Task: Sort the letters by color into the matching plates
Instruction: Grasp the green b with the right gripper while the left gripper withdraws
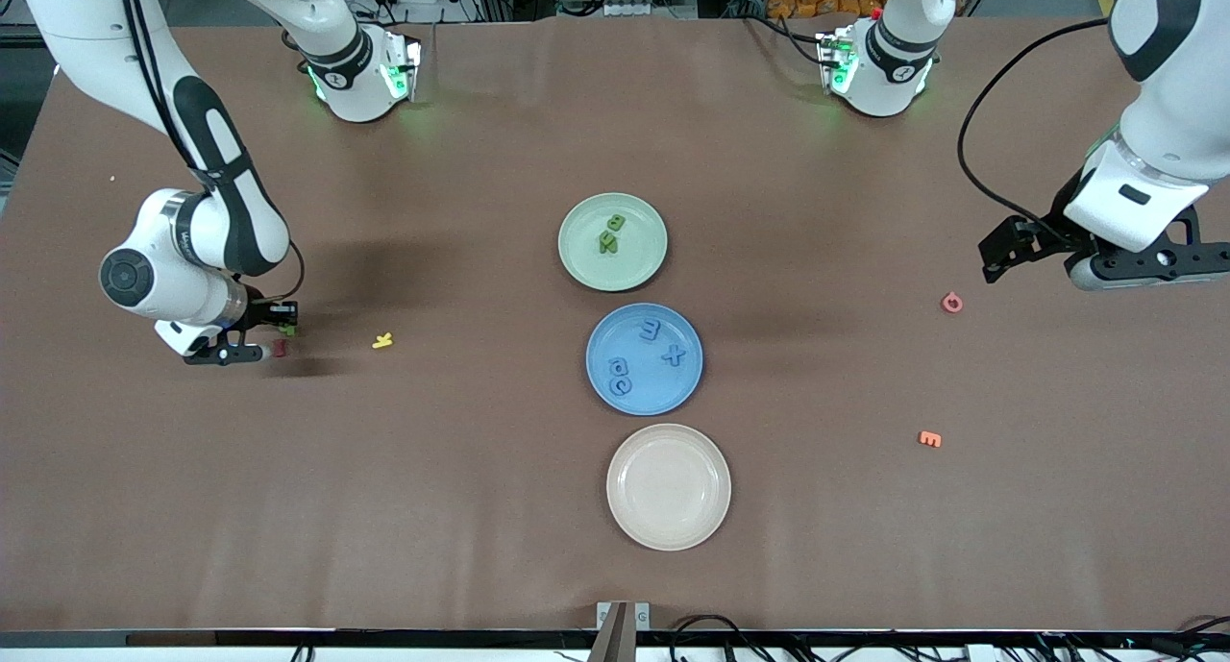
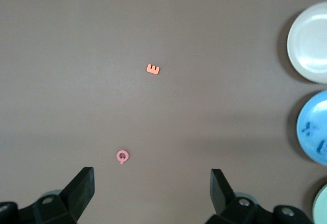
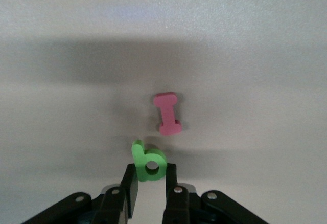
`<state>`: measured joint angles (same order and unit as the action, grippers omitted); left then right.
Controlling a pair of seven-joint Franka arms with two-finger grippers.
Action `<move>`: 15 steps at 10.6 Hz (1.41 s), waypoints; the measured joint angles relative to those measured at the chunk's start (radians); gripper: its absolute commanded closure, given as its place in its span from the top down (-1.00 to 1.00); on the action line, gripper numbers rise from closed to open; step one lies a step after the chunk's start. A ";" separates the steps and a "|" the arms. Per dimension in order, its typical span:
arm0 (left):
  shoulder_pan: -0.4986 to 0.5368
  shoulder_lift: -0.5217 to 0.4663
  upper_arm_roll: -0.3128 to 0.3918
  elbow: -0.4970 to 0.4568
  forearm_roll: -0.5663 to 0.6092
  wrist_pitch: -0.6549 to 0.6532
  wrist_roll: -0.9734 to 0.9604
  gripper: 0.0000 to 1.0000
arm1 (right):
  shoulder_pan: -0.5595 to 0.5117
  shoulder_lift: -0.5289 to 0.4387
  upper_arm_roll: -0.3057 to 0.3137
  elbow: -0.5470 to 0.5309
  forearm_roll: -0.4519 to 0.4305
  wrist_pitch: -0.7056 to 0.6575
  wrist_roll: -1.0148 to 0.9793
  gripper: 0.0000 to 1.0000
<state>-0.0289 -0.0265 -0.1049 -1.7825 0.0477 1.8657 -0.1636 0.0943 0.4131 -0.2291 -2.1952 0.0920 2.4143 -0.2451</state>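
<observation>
Your right gripper (image 3: 152,180) is clamped shut on a green letter b (image 3: 148,161) at the table (image 1: 461,470), toward the right arm's end from the green plate (image 1: 639,258), a red letter I (image 3: 167,113) just beside it. That plate holds two green letters (image 1: 610,232). Your left gripper (image 2: 152,188) waits wide open, holding nothing, toward the left arm's end.

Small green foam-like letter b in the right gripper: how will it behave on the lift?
The small green foam-like letter b looks chunky and matte, so probably light and grippy rather than slippery. The right gripper is shut on its round end only, so it may pivot. Flat-faced, so unlikely to roll once it is dropped on the pale green plate.
</observation>
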 measured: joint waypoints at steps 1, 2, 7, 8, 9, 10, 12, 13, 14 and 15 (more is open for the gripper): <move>0.000 0.000 0.009 0.016 0.000 -0.031 0.063 1.00 | 0.000 -0.007 0.000 0.010 0.001 -0.023 0.001 -1.00; 0.001 0.000 0.018 0.037 0.000 -0.065 0.105 1.00 | 0.000 -0.015 0.000 0.019 0.001 -0.049 0.005 -1.00; 0.003 0.002 0.025 0.145 -0.016 -0.203 0.152 1.00 | 0.023 -0.060 0.026 0.049 0.022 -0.157 0.159 -1.00; 0.003 0.002 0.025 0.157 -0.020 -0.222 0.152 1.00 | 0.034 -0.065 0.050 0.055 0.042 -0.173 0.208 -1.00; 0.003 0.002 0.025 0.162 -0.022 -0.240 0.154 1.00 | 0.040 -0.070 0.078 0.060 0.058 -0.185 0.263 -1.00; 0.003 0.003 0.025 0.163 -0.028 -0.246 0.156 1.00 | 0.042 -0.075 0.112 0.065 0.064 -0.196 0.325 -1.00; 0.003 0.009 0.025 0.164 -0.035 -0.247 0.158 1.00 | 0.046 -0.090 0.175 0.066 0.065 -0.204 0.439 -1.00; 0.003 0.010 0.025 0.165 -0.036 -0.248 0.159 1.00 | 0.047 -0.096 0.204 0.067 0.066 -0.205 0.495 -1.00; 0.003 0.010 0.025 0.165 -0.036 -0.248 0.160 1.00 | 0.049 -0.099 0.242 0.068 0.066 -0.205 0.563 -1.00; 0.003 0.010 0.025 0.166 -0.036 -0.249 0.160 1.00 | 0.050 -0.099 0.280 0.074 0.067 -0.204 0.634 -1.00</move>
<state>-0.0262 -0.0162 -0.0795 -1.6163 0.0117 1.6166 -0.0036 0.1441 0.3138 0.0508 -2.1215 0.1591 2.2103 0.3891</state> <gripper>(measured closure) 0.000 0.740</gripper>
